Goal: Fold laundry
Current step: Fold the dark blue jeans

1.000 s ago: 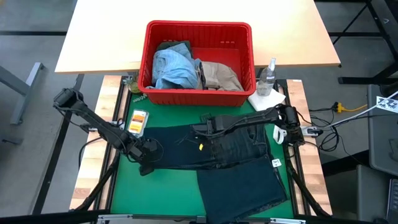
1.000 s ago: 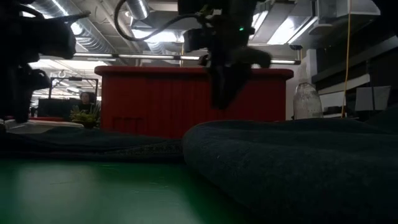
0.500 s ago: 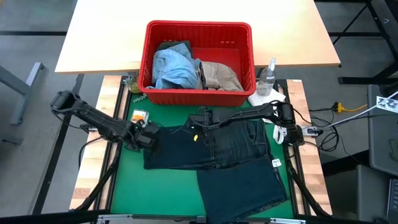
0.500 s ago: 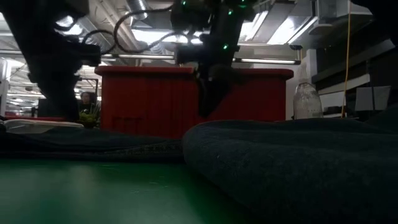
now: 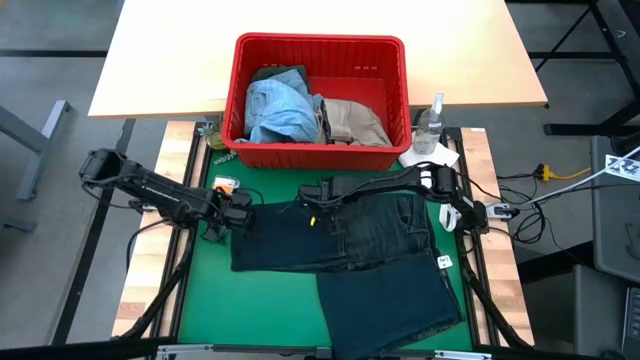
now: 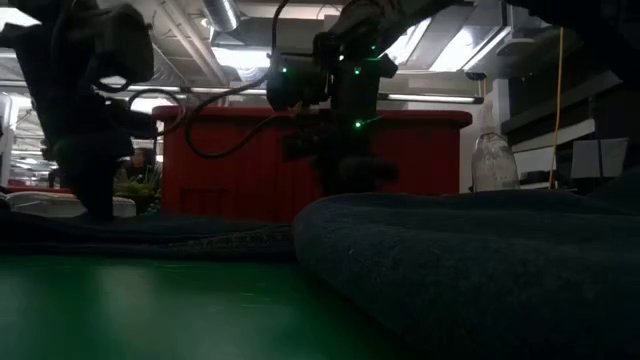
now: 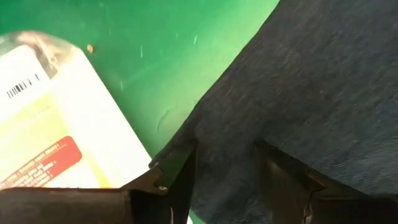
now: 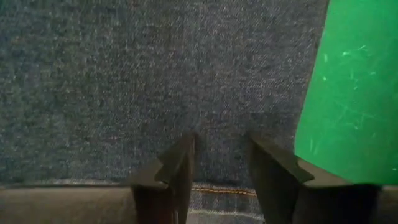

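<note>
Dark navy jeans (image 5: 340, 240) lie flat on the green mat, one leg stretched toward the table's left and the other toward the near edge. My left gripper (image 5: 232, 212) is open over the far corner of the left-pointing leg's hem (image 7: 205, 134), both fingertips over the cloth just inside its edge. My right gripper (image 5: 318, 195) is open over the jeans' far edge (image 8: 298, 93), pointing down at the denim beside the bare mat. Light blue denim (image 5: 275, 105), a dark piece (image 5: 285, 75) and a beige piece (image 5: 355, 120) lie in the red basket. My left gripper (image 7: 224, 168) stands open over the hem corner from above. I cannot tell whether its fingertips touch the cloth. My right gripper (image 8: 221, 162) stands open over flat denim near a stitched seam (image 8: 217, 190). Whether it touches cannot be told.
The red basket (image 5: 320, 45) stands at the mat's far edge. A clear packet with a yellow label (image 5: 222, 187) lies right beside my left gripper. A spray bottle (image 5: 432, 122) and a white cloth (image 5: 428, 160) sit at the far right. Bare green mat (image 5: 250, 310) lies near left.
My left gripper has moved from the leg's near side toward the table's far edge, to the hem's far corner, and come down. My right gripper has shifted toward the far edge and slightly left, also lower. The jeans have stayed where they were.
</note>
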You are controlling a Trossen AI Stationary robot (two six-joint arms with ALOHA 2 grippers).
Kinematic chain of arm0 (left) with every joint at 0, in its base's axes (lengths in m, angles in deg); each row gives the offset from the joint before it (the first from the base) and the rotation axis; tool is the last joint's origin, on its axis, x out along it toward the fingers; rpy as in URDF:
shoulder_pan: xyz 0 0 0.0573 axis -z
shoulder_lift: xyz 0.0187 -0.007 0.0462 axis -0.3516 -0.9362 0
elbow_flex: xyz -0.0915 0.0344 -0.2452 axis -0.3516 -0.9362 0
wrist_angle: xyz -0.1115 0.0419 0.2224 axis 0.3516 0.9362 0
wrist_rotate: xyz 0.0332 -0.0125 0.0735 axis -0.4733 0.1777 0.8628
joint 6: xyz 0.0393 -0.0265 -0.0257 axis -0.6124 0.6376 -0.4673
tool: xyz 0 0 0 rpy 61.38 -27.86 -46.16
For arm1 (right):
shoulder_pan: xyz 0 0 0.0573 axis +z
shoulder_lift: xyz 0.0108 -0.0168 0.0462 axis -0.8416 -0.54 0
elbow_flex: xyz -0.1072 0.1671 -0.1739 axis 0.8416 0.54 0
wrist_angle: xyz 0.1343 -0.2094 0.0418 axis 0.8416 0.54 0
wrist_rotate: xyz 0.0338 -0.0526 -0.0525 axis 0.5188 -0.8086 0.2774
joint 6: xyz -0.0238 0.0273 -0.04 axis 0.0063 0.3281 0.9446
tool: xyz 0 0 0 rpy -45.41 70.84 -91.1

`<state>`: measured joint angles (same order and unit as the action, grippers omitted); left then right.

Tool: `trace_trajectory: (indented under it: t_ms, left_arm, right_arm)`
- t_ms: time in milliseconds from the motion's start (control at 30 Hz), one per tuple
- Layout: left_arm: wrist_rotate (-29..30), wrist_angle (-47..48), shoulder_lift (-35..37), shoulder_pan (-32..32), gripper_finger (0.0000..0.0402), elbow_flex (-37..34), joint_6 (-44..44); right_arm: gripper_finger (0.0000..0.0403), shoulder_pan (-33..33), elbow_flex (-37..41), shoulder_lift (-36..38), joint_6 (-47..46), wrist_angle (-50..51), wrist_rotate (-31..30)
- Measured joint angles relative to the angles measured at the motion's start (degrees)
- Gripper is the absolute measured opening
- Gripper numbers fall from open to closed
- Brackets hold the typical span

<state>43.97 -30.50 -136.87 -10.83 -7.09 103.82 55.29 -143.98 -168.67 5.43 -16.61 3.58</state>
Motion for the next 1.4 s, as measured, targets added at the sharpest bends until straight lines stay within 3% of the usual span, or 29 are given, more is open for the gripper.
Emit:
trace_trajectory:
  t_ms: [333, 700, 1067, 1400]
  left_arm:
    - [-0.9, -1.4, 0.0, -0.7, 0.0155, -1.3, -0.7]
    - [-0.4, -1.3, 0.0, -0.6, 0.0155, 3.5, -3.1]
    - [-16.7, 0.6, 0.0, -0.6, 0.0155, 8.2, -1.2]
    - [-14.6, 0.6, 0.0, -0.6, 0.0159, 8.2, -1.4]
  right_arm:
    - [0.0147, 0.0, -0.1, 0.0, -0.2, 5.7, 0.0]
    - [0.0147, -1.3, 0.1, -0.2, -0.5, 13.2, -0.7]
    - [0.0147, -1.4, 0.1, 1.6, -0.1, 13.6, -1.5]
    - [0.0147, -1.3, 0.1, 9.9, 1.5, 17.3, -1.7]
